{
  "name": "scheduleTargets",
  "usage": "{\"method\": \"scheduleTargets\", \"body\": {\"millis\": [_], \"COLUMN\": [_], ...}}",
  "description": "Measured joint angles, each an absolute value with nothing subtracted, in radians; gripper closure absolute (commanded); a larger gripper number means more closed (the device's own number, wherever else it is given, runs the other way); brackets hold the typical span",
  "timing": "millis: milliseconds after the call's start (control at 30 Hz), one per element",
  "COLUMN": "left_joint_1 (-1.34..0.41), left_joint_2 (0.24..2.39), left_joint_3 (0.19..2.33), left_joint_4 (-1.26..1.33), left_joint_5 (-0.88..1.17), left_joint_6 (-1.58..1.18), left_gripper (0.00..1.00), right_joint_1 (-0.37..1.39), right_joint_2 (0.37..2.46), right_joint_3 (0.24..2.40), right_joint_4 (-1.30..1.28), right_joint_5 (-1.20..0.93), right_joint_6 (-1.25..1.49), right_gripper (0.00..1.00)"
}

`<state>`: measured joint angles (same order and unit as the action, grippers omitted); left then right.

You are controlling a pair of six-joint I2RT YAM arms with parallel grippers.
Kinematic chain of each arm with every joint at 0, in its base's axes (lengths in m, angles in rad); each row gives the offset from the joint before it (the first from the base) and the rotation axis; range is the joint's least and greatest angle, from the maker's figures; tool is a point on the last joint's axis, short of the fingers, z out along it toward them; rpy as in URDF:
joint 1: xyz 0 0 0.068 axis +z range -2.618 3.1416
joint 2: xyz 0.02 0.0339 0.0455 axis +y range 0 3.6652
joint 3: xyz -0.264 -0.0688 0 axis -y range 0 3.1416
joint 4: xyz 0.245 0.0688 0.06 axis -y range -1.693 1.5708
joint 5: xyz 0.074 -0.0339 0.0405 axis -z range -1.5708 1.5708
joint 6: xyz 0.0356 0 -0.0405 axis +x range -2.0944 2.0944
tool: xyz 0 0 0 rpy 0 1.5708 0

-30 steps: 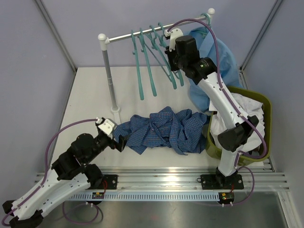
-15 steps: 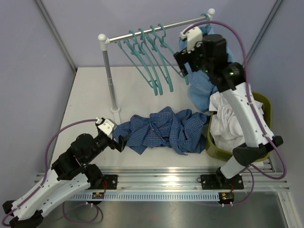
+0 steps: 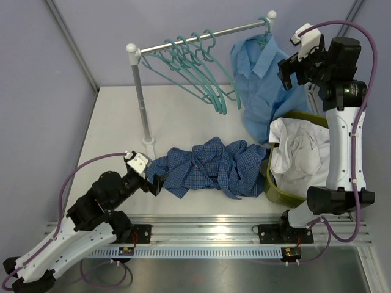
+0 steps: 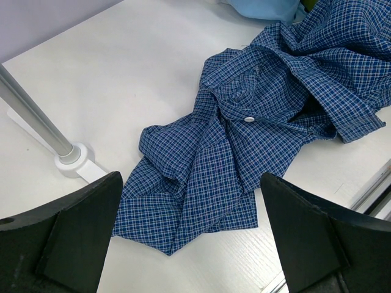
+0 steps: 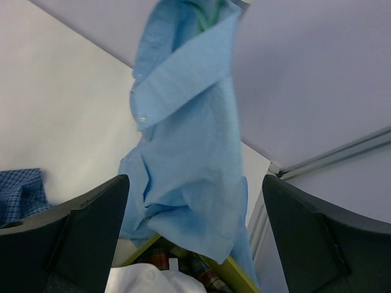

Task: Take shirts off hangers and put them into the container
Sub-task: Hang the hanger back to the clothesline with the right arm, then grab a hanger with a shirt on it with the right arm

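Left gripper (image 3: 154,183): jaws spread, empty, at worktop (image 3: 116,122) front-left.
Checked shirt (image 3: 211,166): crumpled along front edge.
4 bare hangers (image 3: 198,70): on rail (image 3: 183,41).
Light blue shirt (image 3: 259,85): hanging at rail's right end.
Basket (image 3: 278,192): front-right corner, white shirt (image 3: 296,152) inside.
Right gripper (image 3: 291,70): raised, jaws spread, empty.

The checked shirt (image 4: 244,152) is matt cloth (creased).

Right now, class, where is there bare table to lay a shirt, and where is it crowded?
Bare table: left of the pole, and between the hangers and the checked shirt. Crowded: the basket, heaped with a white shirt.
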<state>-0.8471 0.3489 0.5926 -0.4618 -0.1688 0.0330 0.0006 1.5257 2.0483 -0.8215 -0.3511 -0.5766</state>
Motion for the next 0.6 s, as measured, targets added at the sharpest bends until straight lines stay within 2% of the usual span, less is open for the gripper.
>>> {"method": "scheduleTargets", "body": {"millis": [267, 500, 600], "left_joint_1": [-0.847, -0.847, -0.847], "left_joint_2": [0.349, 0.355, 0.355], "left_joint_3": [0.593, 0.592, 0.592], "left_joint_4": [-0.462, -0.462, -0.462], "left_joint_5": [-0.159, -0.149, -0.147], "left_joint_6": [0.033, 0.033, 0.033], "left_gripper": [0.01, 0.01, 0.01], "right_joint_1": [-0.088, -0.087, -0.087], "right_joint_2": [1.609, 1.737, 1.786], "right_joint_3": [2.056, 2.153, 2.193], "right_joint_4": [-0.745, -0.754, -0.775], "right_joint_5": [-0.449, -0.52, -0.527], "right_joint_6": [-0.534, -0.505, -0.504], "right_gripper": [0.08, 0.22, 0.35]}}
